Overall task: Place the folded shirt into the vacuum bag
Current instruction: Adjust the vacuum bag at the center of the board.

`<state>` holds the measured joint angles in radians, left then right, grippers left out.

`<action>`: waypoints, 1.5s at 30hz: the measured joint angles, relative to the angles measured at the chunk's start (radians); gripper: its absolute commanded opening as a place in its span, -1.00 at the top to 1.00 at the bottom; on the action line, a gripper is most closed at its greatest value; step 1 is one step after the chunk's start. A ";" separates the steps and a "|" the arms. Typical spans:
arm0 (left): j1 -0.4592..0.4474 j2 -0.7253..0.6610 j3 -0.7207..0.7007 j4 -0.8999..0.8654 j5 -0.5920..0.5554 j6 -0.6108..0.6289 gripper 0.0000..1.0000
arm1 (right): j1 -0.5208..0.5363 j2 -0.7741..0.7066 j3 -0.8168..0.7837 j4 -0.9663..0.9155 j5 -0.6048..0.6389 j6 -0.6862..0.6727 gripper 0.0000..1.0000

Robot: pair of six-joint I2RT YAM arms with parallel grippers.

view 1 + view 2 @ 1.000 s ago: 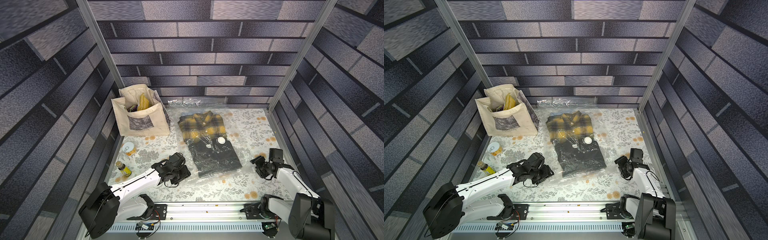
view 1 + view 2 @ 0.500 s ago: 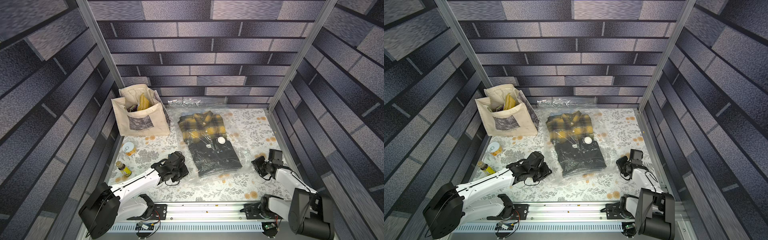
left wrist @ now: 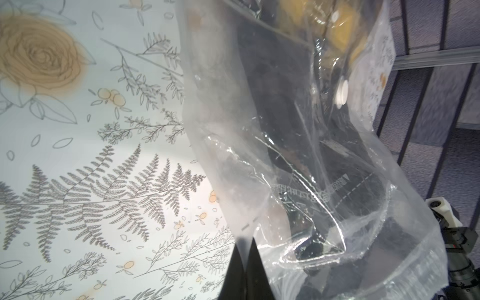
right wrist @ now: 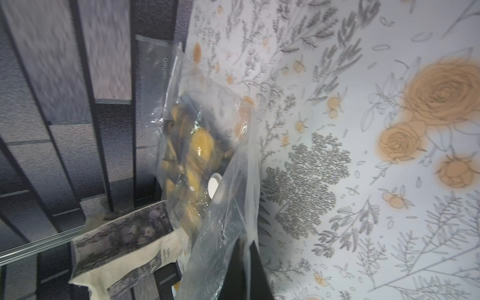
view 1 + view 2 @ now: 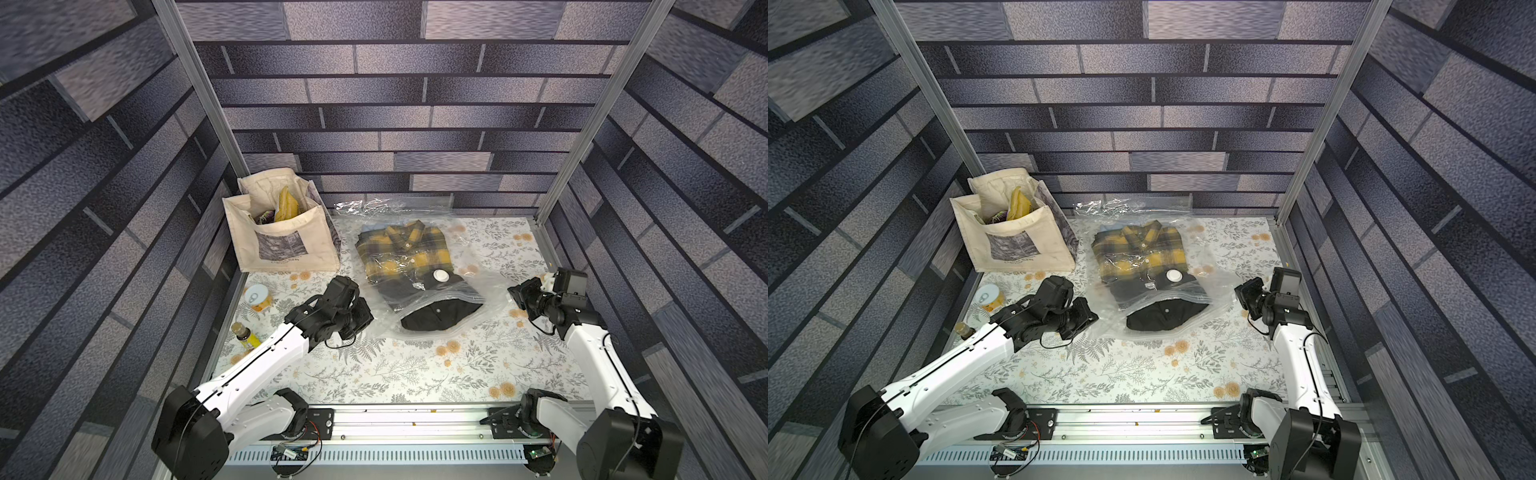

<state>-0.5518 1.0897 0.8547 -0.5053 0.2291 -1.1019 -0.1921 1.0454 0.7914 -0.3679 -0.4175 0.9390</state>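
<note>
The folded shirt (image 5: 405, 253) (image 5: 1140, 253), yellow-and-black plaid with a dark lower half, lies inside the clear vacuum bag (image 5: 461, 245) (image 5: 1200, 249) in both top views. The bag's white valve cap (image 5: 440, 274) rests over it. The dark hem shows at the bag's near, open mouth. My left gripper (image 5: 368, 322) (image 3: 245, 242) is shut on the film at the mouth's left corner. My right gripper (image 5: 512, 296) (image 4: 246, 245) is shut on the film at the right corner. Both wrist views show the vacuum bag (image 3: 285, 155) (image 4: 228, 207) stretching away from the jaws.
A cream tote bag (image 5: 282, 245) with items in it stands at the back left, beside the vacuum bag. A small can (image 5: 257, 295) and a small bottle (image 5: 245, 334) sit by the left wall, next to my left arm. Metal posts mark the back corners.
Both grippers have gone from open to shut, each pinching a near corner of the vacuum bag. The bag's near edge has drawn in and lifted slightly.
</note>
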 measured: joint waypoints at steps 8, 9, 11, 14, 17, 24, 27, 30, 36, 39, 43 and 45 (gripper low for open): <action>0.107 0.054 0.272 -0.174 0.067 0.088 1.00 | 0.003 0.116 0.289 -0.087 -0.068 0.064 1.00; 0.119 0.078 0.336 -0.196 0.078 0.106 1.00 | 0.004 0.134 0.342 -0.108 -0.068 0.069 1.00; 0.154 0.116 0.441 -0.223 0.109 0.132 1.00 | 0.005 0.172 0.454 -0.135 -0.080 0.079 1.00; 0.213 0.195 0.643 -0.288 0.139 0.172 1.00 | 0.010 0.238 0.627 -0.136 -0.113 0.111 1.00; 0.227 0.248 0.808 -0.302 0.142 0.199 1.00 | 0.013 0.270 0.756 -0.149 -0.112 0.119 1.00; 0.231 0.305 0.926 -0.357 0.167 0.225 1.00 | 0.013 0.327 0.883 -0.175 -0.125 0.127 1.00; 0.236 0.340 0.971 -0.375 0.169 0.235 1.00 | 0.015 0.367 0.942 -0.238 -0.119 0.111 1.00; 0.253 0.392 1.082 -0.431 0.178 0.241 1.00 | 0.015 0.397 0.981 -0.230 -0.153 0.123 1.00; 0.260 0.396 1.133 -0.417 0.179 0.257 1.00 | 0.015 0.380 0.990 -0.230 -0.161 0.100 1.00; 0.266 0.398 1.112 -0.434 0.184 0.258 1.00 | 0.015 0.375 0.941 -0.231 -0.170 0.093 1.00; 0.271 0.479 1.231 -0.490 0.182 0.275 1.00 | 0.015 0.416 0.964 -0.233 -0.192 0.100 1.00; 0.272 0.496 1.265 -0.486 0.182 0.285 1.00 | 0.015 0.423 0.985 -0.219 -0.197 0.100 1.00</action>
<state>-0.2794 1.5856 2.1201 -0.9913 0.4107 -0.8173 -0.1768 1.4681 1.7767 -0.5869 -0.6144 1.0393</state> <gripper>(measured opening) 0.044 0.049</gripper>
